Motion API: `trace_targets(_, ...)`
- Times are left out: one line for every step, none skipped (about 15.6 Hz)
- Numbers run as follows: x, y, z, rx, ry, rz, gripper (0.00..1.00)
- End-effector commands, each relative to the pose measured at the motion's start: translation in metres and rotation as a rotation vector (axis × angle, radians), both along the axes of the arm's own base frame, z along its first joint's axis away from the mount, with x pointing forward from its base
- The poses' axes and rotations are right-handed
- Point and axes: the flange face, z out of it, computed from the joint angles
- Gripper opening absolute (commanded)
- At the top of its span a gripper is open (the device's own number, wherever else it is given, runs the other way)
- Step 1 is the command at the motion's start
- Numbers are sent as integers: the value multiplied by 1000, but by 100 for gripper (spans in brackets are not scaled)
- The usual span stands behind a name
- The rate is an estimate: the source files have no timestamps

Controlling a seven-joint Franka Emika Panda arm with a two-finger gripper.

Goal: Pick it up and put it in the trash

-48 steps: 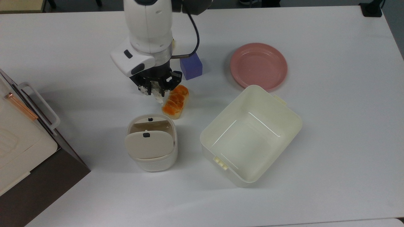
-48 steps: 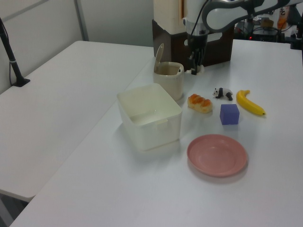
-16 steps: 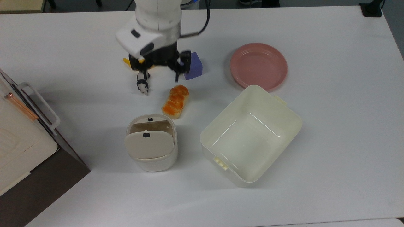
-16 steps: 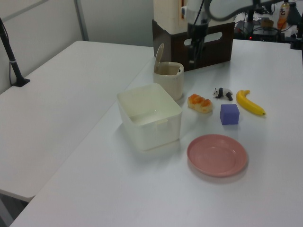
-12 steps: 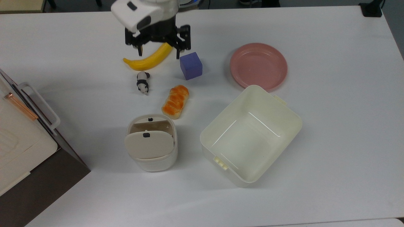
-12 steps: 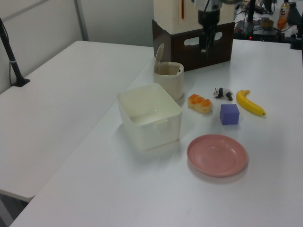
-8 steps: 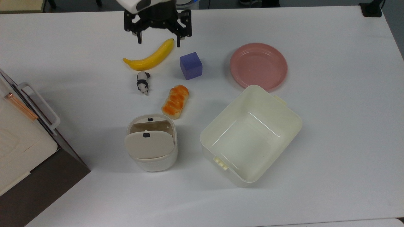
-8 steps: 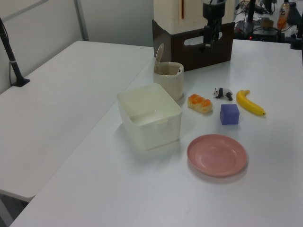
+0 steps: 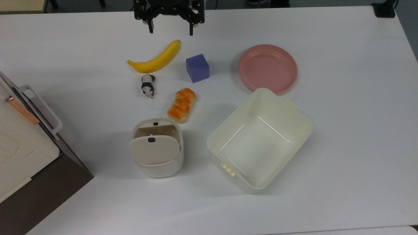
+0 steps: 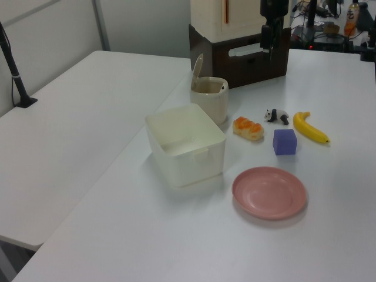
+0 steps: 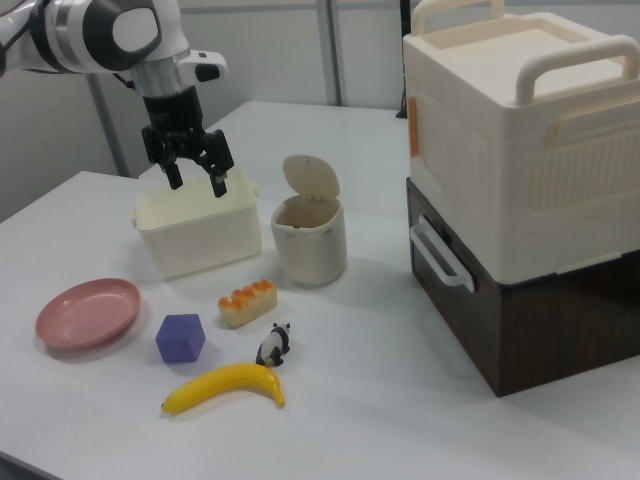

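The trash [image 9: 156,153] is a small cream bin with its swing lid [image 11: 311,180] tipped up; it stands on the white table in the top view's lower left, and also appears in the left view [image 10: 209,98]. "It" is out of view. My gripper [image 9: 170,31] hangs at the top view's upper edge, far from the trash, beyond the banana. It is open, with its black fingers wide apart and nothing between them. The right view has the gripper [image 11: 199,186] raised above the table in front of the tub, and the left view has the gripper [image 10: 268,47] before the dark box.
A banana [image 9: 155,60], a panda figurine [image 9: 147,85], a bread roll [image 9: 181,104] and a purple cube [image 9: 197,68] lie between gripper and trash. A pink plate [image 9: 267,68] and a lidless cream tub [image 9: 308,125] sit at the top view's right. A big storage box [image 9: 19,140] fills its left edge.
Three seconds ago the gripper was shut on a white wad beside the bread roll. Since then it has opened and drawn back to the top view's upper edge, empty.
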Motion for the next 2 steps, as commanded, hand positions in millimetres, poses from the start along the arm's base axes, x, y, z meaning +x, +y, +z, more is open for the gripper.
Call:
trace_targets(-10, 3, 1, 15, 10, 6, 100)
trace_targets(-9, 3, 1, 15, 9, 6, 100)
